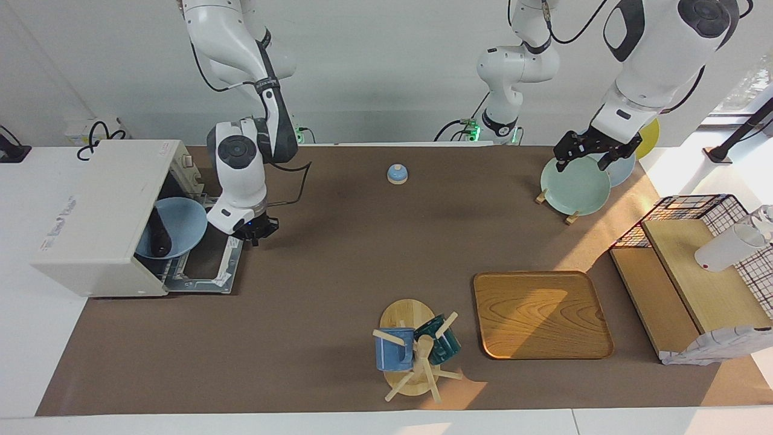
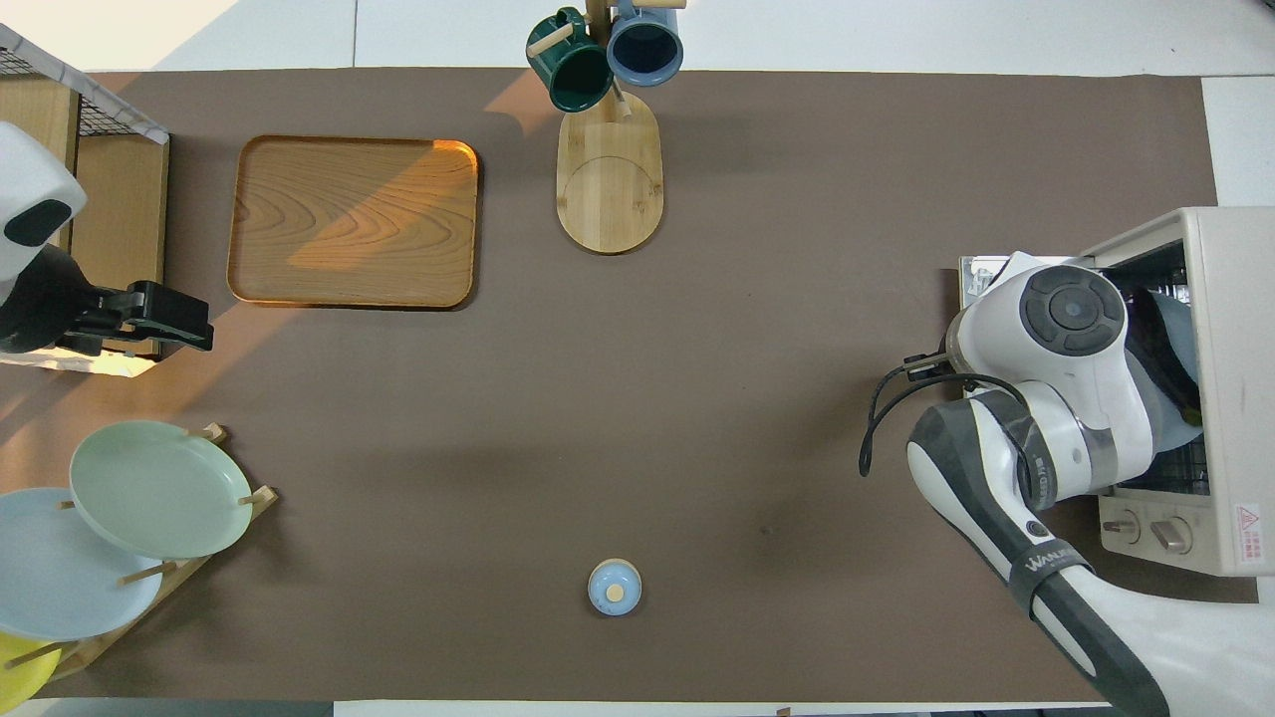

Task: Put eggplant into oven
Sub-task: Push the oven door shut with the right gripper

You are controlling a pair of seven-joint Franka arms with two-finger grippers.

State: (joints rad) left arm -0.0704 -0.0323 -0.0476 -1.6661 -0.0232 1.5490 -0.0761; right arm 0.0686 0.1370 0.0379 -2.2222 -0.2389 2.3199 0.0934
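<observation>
With its drop-down door lowered, the boxy off-white toaster oven [image 1: 99, 217] holds a pale blue plate [image 1: 181, 226] carrying the slim dark purple eggplant [image 1: 160, 235]. Right jaws [image 1: 261, 231]: over the door, just beside the plate; spread cannot be told. Left jaws [image 1: 595, 151]: spread, empty, near the mint-green plate [image 1: 574, 188], waiting.

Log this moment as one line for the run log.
eggplant: on blue plate in oven | door: open | right claw: over door | left claw: waiting near plate rack
</observation>
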